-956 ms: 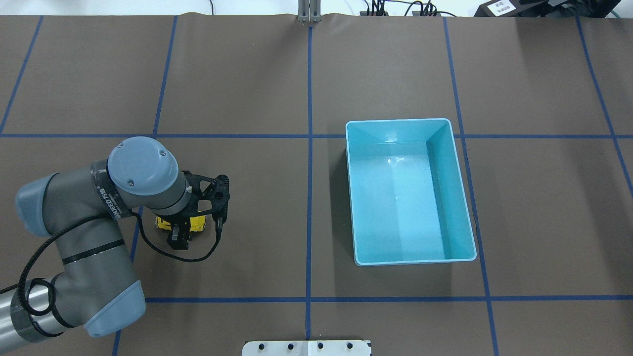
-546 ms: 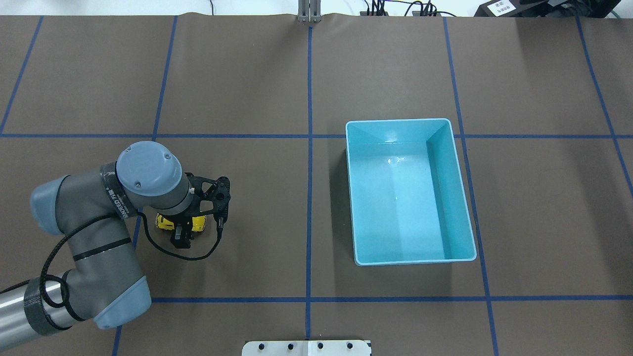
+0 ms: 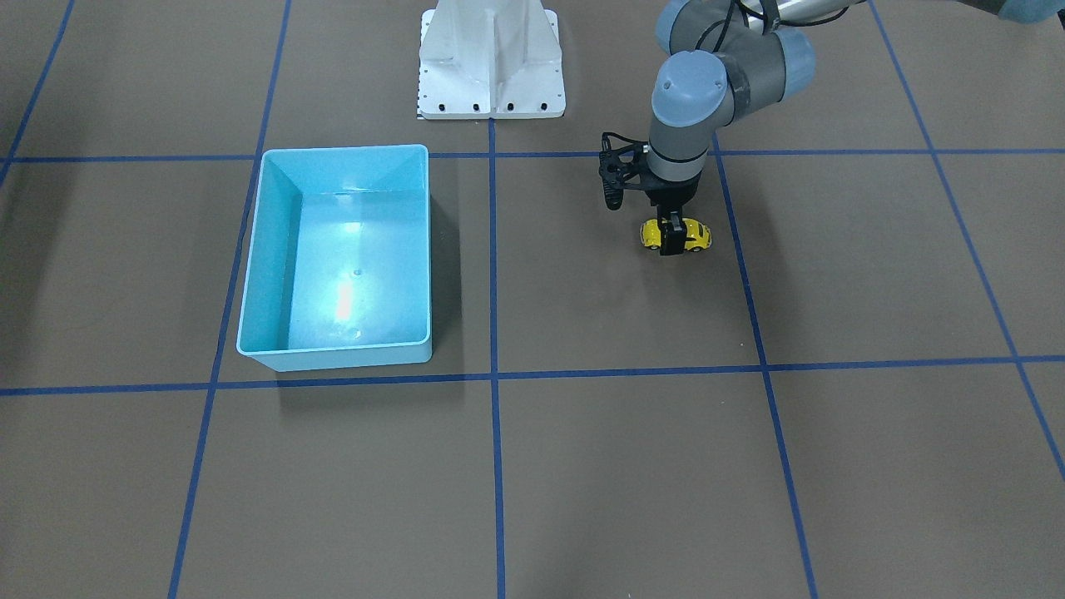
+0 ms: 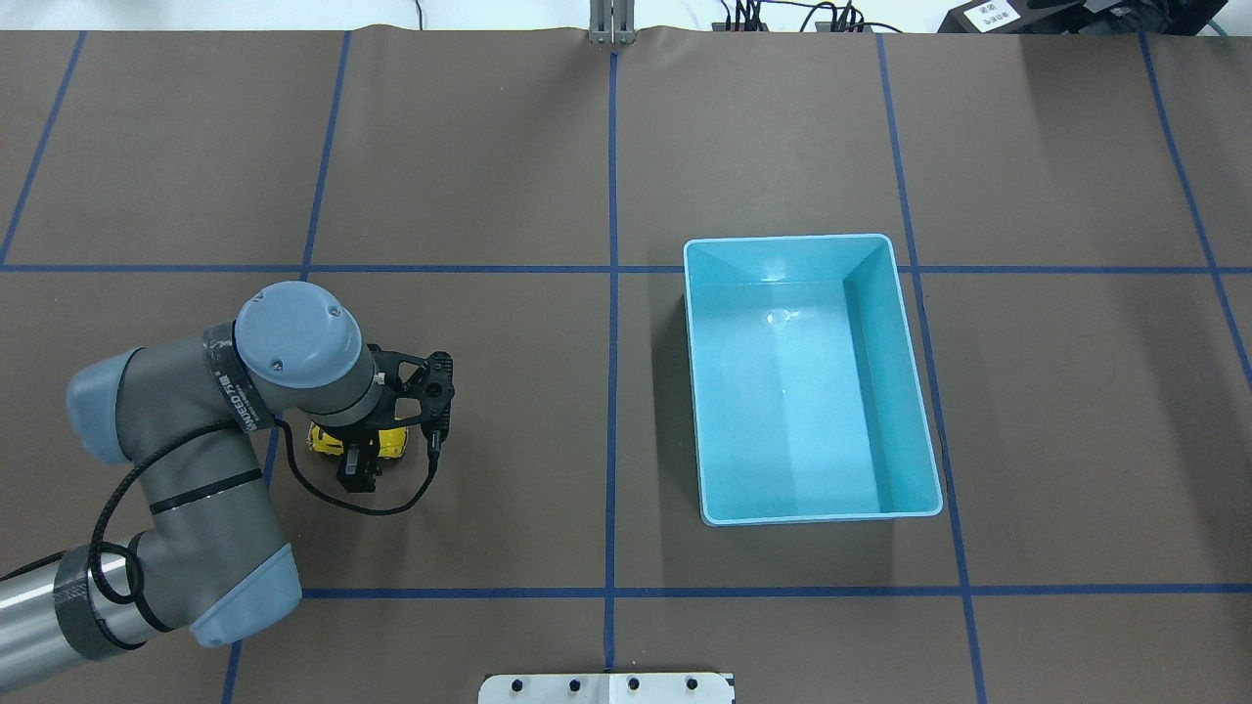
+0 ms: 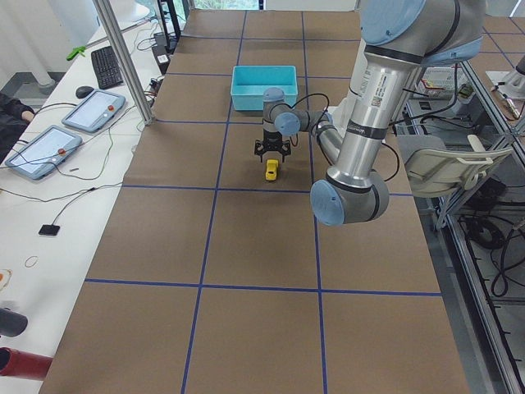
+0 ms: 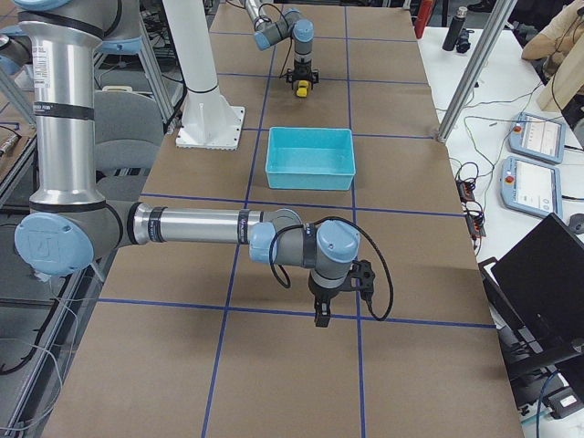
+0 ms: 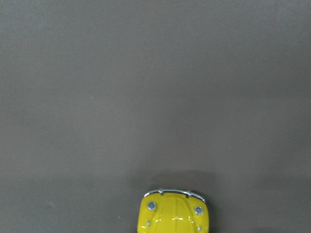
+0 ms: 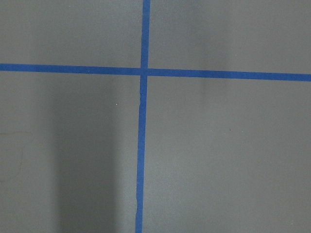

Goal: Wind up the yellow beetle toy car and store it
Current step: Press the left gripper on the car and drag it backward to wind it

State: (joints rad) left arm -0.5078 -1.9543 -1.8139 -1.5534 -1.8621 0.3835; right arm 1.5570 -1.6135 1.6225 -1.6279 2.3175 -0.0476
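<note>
L gripper (image 3: 672, 239) open across yellow beetle toy car (image 3: 700, 237), well apart from blue bin (image 3: 333, 356), on robot's left of it. R gripper (image 6: 320, 318), bin's other side: grip can't tell.

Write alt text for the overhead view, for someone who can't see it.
The robot's left arm reaches in from the lower left, its left gripper straddling a small yellow beetle toy car on a brown table gridded with blue tape. An empty light-blue bin sits right of centre, well apart from the car.
</note>
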